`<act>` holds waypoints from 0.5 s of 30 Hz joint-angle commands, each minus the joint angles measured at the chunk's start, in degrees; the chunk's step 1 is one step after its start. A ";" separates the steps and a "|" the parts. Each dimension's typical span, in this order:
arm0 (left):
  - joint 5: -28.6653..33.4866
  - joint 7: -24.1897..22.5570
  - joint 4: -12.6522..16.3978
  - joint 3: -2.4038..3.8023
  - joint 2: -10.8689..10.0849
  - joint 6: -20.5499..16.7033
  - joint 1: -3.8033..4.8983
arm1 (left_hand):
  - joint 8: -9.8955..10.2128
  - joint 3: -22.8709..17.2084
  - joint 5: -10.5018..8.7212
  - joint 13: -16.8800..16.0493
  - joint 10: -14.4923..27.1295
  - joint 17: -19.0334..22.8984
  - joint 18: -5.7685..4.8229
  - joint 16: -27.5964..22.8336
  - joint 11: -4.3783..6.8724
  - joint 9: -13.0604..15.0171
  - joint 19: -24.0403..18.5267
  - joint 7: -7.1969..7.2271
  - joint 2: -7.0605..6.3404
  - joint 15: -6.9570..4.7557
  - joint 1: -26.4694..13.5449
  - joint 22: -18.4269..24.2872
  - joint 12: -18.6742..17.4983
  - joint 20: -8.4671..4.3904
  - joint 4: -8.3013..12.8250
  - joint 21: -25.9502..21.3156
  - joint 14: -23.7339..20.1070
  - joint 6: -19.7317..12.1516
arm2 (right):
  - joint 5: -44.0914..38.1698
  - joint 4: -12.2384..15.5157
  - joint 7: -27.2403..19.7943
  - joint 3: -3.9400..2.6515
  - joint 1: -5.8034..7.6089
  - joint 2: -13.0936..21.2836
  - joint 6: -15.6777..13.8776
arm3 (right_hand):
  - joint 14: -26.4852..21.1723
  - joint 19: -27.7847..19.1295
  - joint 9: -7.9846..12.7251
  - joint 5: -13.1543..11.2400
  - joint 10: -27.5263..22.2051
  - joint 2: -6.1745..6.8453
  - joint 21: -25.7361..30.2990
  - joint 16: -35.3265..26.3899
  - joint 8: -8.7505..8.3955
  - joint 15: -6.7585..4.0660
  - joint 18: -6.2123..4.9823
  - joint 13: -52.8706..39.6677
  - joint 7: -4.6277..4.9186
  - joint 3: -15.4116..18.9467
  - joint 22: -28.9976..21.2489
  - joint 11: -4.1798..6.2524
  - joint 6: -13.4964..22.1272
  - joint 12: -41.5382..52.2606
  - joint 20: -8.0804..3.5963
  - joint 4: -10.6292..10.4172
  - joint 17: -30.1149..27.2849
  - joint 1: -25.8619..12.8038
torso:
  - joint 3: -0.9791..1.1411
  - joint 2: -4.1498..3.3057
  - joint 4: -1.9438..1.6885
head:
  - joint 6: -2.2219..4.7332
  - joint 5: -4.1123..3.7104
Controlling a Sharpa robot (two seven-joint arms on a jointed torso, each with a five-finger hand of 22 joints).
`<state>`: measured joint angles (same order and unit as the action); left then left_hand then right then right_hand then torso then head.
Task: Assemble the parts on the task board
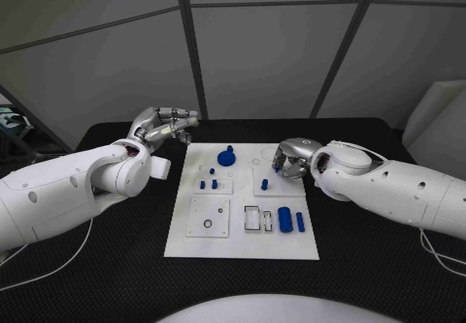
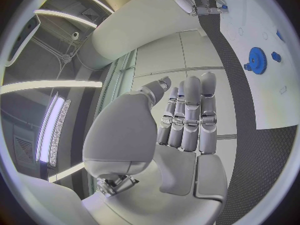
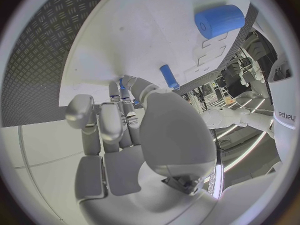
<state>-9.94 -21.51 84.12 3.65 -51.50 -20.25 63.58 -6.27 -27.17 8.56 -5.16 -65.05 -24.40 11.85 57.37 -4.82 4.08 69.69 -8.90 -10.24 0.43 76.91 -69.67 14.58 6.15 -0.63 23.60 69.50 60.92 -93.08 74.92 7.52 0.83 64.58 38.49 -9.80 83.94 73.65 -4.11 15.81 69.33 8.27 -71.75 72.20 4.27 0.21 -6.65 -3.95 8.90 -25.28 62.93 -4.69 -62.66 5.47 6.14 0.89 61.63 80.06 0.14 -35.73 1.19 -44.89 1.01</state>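
Black table (image 1: 369,229), one task board (image 1: 243,242)

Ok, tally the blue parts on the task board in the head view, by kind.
Gear: 1
Small pegs: 5
Cylinders lying flat: 2
Total: 8

Cool, even light fell from above on the board (image 1: 243,242), which stood bright and sharp against the dark table (image 1: 369,269) with only faint shadows, while both wrist views bent straight edges into curves, showed glaring ceiling strips at the rim and blurred toward their dark frames
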 commanded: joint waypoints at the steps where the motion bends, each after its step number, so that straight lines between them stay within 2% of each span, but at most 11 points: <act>1: 0.54 -0.92 -0.10 0.06 0.04 0.02 0.07 | -0.03 0.32 -0.16 -0.06 -0.38 0.10 -1.36 -0.38 -0.09 -0.04 -0.27 -0.01 0.62 0.01 0.07 0.09 0.22 0.02 -0.08 -0.37 -0.33 0.31 | -0.91 -0.04 0.72 0.37 -0.60 -0.19 1.93 | 2.02 0.66 -0.16 -0.67 1.05 -0.89 -0.72 0.52 0.38 -0.45 0.85 -0.22 -0.19 -0.54 0.68 0.18 -1.02 0.40 -0.19 0.11 0.21 0.03 | 0.00 -0.05 0.04 | -0.06 0.08; 9: 0.54 -0.67 -0.45 0.06 0.09 0.02 0.07 | -0.03 0.32 -0.16 -0.06 -0.38 0.10 -1.36 -0.38 -0.09 -0.04 -0.27 -0.01 0.62 0.01 0.07 0.09 0.22 0.02 -0.08 -0.37 -0.33 0.31 | -2.91 0.23 2.27 0.36 -0.83 -0.31 0.89 | 2.02 1.87 -0.41 -2.46 2.83 -1.83 -2.72 1.40 0.90 -1.00 1.34 -0.56 -0.83 -1.44 3.36 0.88 -2.83 1.03 -0.69 0.75 0.82 0.66 | -0.01 0.01 0.11 | -0.28 -0.07; 15: 0.54 -0.60 -0.67 0.06 0.09 -0.12 0.07 | -0.01 0.39 -0.16 -0.07 -0.31 0.19 -1.36 -0.48 -0.10 -0.05 -0.25 -0.06 0.70 0.00 0.20 0.24 0.28 0.01 0.01 -0.52 -0.35 0.29 | -5.12 1.10 3.44 0.36 -1.07 -0.21 -1.30 | 2.00 3.49 -0.63 -2.66 3.91 -2.23 -4.90 1.75 1.23 -1.33 1.95 -0.85 -1.20 -2.03 6.39 1.26 -4.03 1.38 -1.02 1.44 0.86 1.19 | -0.01 0.08 0.08 | -0.30 -0.17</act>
<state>-9.71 -21.51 83.47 3.65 -51.46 -20.27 63.58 -6.27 -27.17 8.56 -5.15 -65.05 -24.29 11.85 57.03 -4.82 4.08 69.69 -8.90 -10.22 0.44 76.93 -69.49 14.58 6.15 -0.63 23.42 69.50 60.92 -96.03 75.75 9.59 0.83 63.98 38.32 -11.37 83.94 76.67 -4.63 13.27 72.73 6.67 -76.32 73.72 5.28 -0.64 -5.28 -4.78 7.70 -26.99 69.10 -3.43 -66.21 6.64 5.20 2.20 62.41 81.08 0.14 -35.71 1.29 -45.22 0.87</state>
